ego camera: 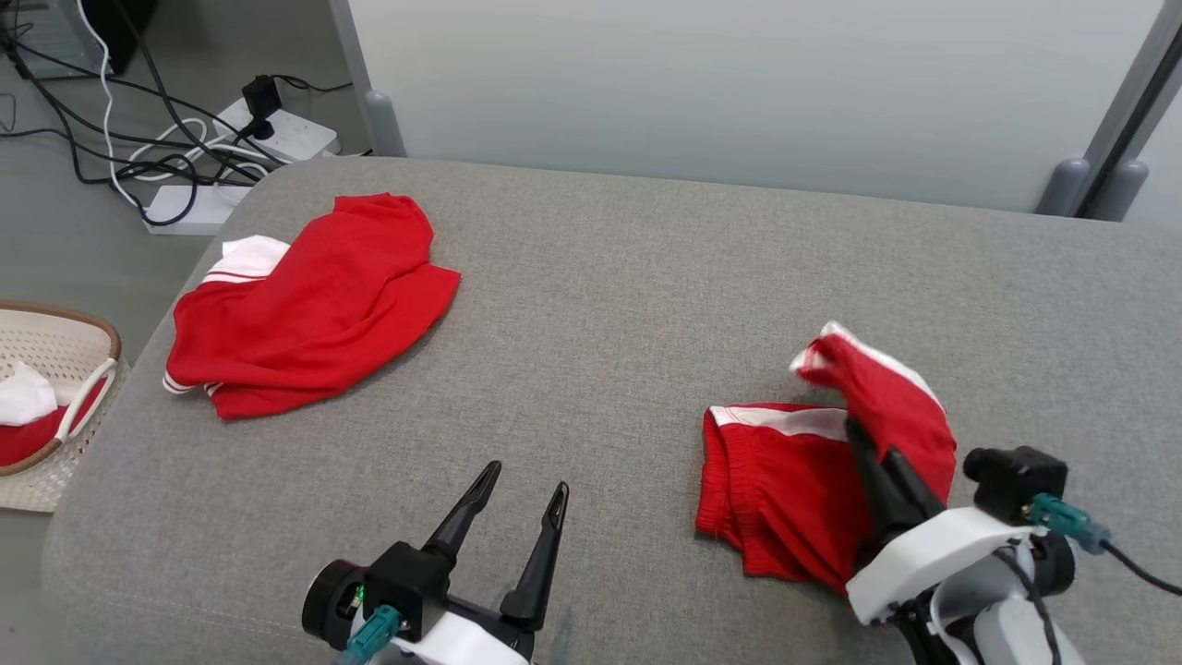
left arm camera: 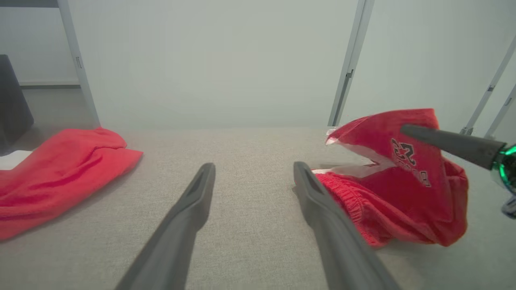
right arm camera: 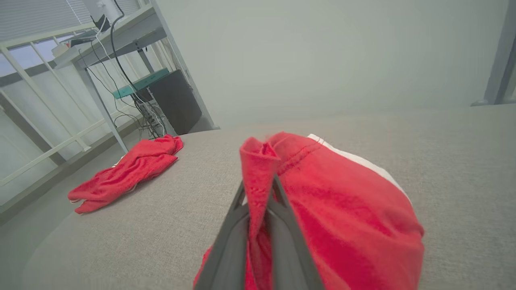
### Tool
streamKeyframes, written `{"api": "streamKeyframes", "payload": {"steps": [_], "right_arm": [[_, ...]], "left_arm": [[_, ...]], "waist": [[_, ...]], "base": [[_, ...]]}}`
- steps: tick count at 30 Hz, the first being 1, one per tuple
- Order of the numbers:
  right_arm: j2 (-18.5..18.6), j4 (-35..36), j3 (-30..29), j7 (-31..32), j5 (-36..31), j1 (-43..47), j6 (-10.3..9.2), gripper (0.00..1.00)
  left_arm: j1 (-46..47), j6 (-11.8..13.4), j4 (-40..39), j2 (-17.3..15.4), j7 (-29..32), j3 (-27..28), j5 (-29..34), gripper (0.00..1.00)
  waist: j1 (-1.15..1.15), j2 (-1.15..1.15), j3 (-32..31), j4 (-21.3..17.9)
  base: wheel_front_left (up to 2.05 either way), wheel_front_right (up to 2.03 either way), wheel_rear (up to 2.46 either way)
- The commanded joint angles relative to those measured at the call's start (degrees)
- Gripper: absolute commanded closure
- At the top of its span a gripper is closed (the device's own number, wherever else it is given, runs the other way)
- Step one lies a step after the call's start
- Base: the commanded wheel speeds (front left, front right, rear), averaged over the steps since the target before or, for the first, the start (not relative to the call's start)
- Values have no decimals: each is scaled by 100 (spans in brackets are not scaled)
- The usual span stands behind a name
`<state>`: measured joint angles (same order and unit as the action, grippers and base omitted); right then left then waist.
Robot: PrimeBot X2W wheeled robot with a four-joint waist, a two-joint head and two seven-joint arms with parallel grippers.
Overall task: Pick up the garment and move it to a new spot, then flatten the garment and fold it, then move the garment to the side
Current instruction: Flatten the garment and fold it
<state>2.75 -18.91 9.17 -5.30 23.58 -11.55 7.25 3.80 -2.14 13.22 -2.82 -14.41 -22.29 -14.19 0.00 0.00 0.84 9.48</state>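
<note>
The garment is a pair of red shorts with a white stripe, lying at the right front of the grey padded surface. One part of it is lifted off the surface into a peak. My right gripper is shut on that lifted fold; in the right wrist view the red cloth is pinched between the tips of the gripper. My left gripper stands open over bare fabric, left of the shorts and apart from them. In the left wrist view the shorts lie just right of the gripper.
A second red garment with white trim lies crumpled at the far left of the surface. A woven basket holding red and white cloth stands on the floor at the left. Power strips and cables lie on the floor behind.
</note>
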Motion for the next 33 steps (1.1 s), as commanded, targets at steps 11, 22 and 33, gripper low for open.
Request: {"api": "streamKeyframes", "payload": {"steps": [11,22,33], "right_arm": [[13,188,965,325,-114,349,24,100],[13,87,1222,487,208,377,24,0],[13,78,1693,613,709,390,24,0]], "left_arm": [[146,38,-169,-6,-59,129,7,0],[189,54,-194,-6,-59,130,-61,0],[191,39,-178,-6,-59,214,-42,0]], "waist": [[0,0,116,208],[0,0,164,203],[0,0,116,132]], "base": [[0,0,0],[0,0,0],[0,0,0]]}}
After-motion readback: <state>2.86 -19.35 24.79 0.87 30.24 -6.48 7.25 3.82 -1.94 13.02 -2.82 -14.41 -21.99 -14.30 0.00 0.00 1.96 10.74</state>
